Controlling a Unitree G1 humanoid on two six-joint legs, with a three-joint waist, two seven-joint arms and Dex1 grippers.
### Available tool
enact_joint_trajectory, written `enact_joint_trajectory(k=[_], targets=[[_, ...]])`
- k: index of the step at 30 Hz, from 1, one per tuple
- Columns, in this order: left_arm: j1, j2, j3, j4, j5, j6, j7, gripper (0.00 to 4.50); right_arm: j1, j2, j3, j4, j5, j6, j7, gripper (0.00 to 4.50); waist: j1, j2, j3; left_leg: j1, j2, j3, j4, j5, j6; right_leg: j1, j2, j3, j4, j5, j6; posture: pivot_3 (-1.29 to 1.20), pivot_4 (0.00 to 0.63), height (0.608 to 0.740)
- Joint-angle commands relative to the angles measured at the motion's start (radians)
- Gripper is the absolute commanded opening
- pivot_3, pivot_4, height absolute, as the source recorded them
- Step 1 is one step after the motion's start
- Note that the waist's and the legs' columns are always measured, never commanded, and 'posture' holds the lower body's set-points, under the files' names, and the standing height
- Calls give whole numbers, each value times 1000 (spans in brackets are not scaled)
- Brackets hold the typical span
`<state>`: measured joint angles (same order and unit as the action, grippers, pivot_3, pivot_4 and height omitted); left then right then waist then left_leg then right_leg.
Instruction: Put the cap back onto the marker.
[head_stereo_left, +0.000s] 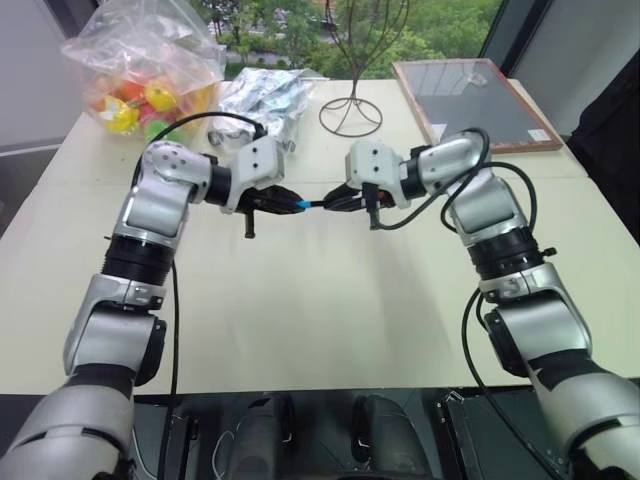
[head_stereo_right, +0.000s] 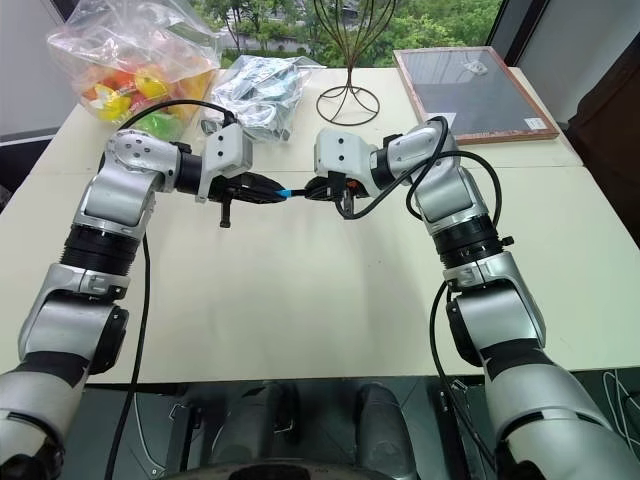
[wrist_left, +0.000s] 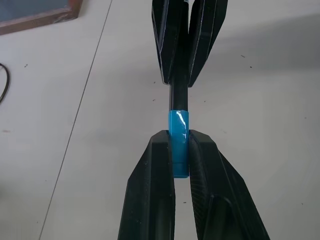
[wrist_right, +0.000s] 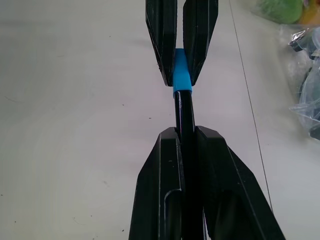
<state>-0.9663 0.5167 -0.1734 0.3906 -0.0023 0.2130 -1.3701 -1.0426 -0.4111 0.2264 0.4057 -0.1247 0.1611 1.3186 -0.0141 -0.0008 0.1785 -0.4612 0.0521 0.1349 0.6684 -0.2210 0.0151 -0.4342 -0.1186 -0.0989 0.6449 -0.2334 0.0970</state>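
The cap is a short, glossy light-blue plastic cylinder with a bright sheen along its side, far shorter than the marker. It is pinched between the two black fingers of the left pincer, with its front part sticking out past the fingertips. The marker is a thin, shiny black stick, held lengthwise between the fingers of the right pincer, which is pressed together on its barrel. A short stretch of the black barrel shows between the two pincers, and its end meets the open end of the cap, so the blue and the black run on in one straight line; whether the cap is fully seated cannot be told.

In the head views both arms are raised above the pale surface and the pincers point at each other, tip to tip, with the cap and marker bridging the small gap between them, well above the surface.

At the far side of the surface lie a clear bag of coloured toys, a crumpled silvery bag, a wire stand and a framed board, all well apart from the pincers
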Motion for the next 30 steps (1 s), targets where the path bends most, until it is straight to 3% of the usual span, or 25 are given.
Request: enact_joint_trajectory(k=[1, 17, 20, 26, 30], targets=[[-19, -114, -58, -77, -72, -51, -27, 39, -57, 106, 10, -106, 96, -29, -25, 0, 0, 0, 0, 0, 0, 0, 0, 0, 0, 0, 0, 0, 0, 0, 0, 0, 150, 740], [-61, -99, -23, 21, -42, -114, 3, 39, -27, 10, 35, -91, 51, -18, 42, 0, -2, 0, 0, 0, 0, 0, 0, 0, 0, 0, 0, 0, 0, 0, 0, 0, 150, 740], [-62, -90, -22, 30, -35, -117, 9, 0, -21, -12, 43, -82, 35, -22, 42, 1321, 2, 0, 0, 0, 0, 0, 0, 0, 0, 0, 0, 0, 0, 0, 0, 0, 150, 740], [-45, -28, -18, 50, -22, -136, 21, 0, -2, -96, 45, -74, 23, -37, 21, 4433, -1, 0, 0, 0, 0, 0, 0, 0, 0, 0, 0, 0, 0, 0, 0, 0, 150, 740], [-27, 10, -2, 42, -49, -117, 27, 0, -3, -131, 18, -80, 51, -24, -7, 4480, -1, 0, 0, 0, 0, 0, 0, 0, 0, 0, 0, 0, 0, 0, 0, 0, 150, 740]])
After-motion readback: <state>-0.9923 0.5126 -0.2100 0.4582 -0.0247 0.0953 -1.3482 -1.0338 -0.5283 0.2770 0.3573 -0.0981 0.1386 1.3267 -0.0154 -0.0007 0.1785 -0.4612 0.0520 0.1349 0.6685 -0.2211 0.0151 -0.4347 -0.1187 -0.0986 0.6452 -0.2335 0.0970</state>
